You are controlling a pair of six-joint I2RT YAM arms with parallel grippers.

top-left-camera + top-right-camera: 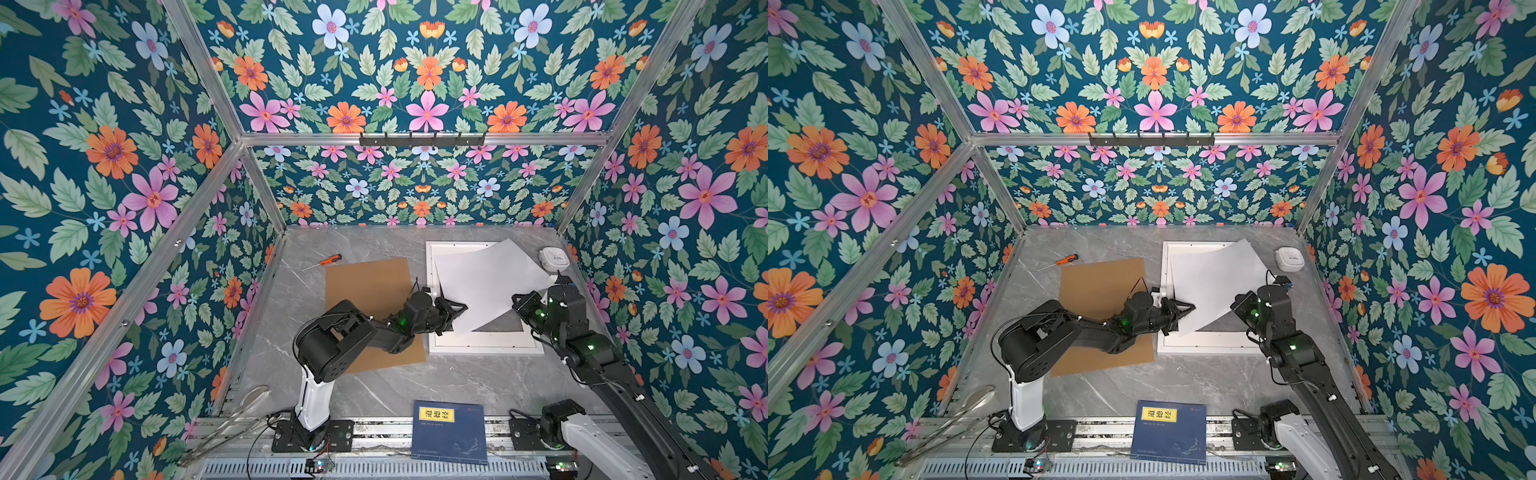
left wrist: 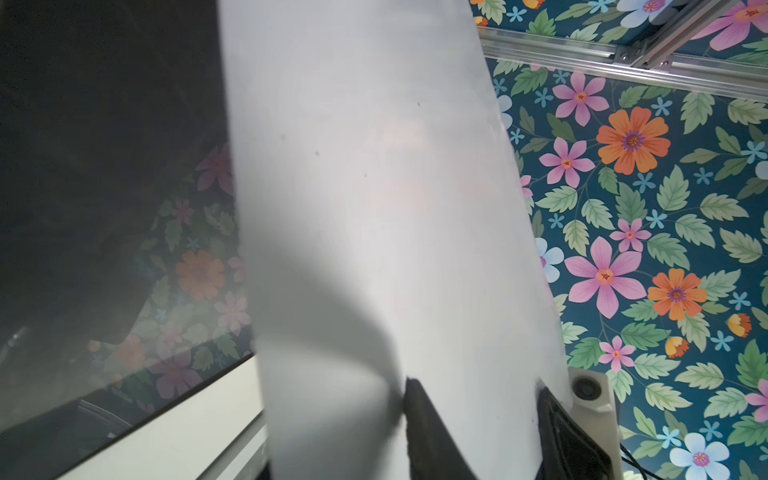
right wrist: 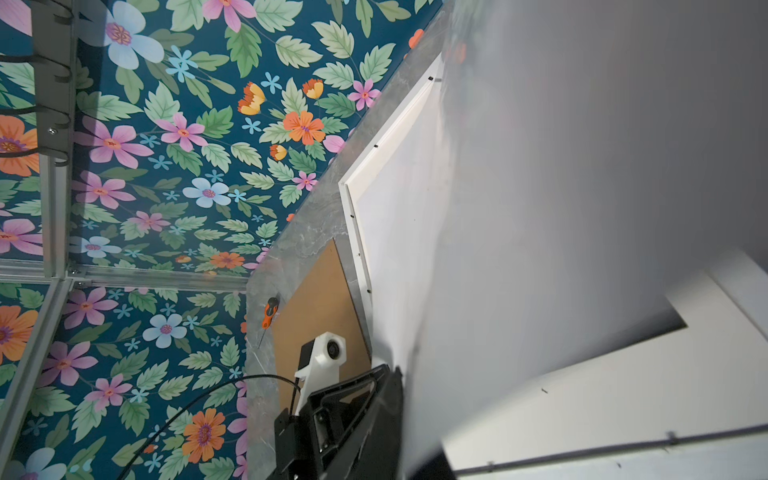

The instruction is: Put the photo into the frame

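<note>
One photo, white back up, hangs bowed above the one frame on the tabletop; its printed face is hidden. The right jaws, in view to the left of their wrist, are clamped on its right corner. The left jaws stand apart astride its left edge. One brown board lies alongside.

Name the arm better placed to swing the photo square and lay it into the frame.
Right, likely. The right gripper is shut on the photo, which hangs askew above the frame; the left gripper only straddles the opposite edge, jaws apart, so it has no firm hold.
</note>
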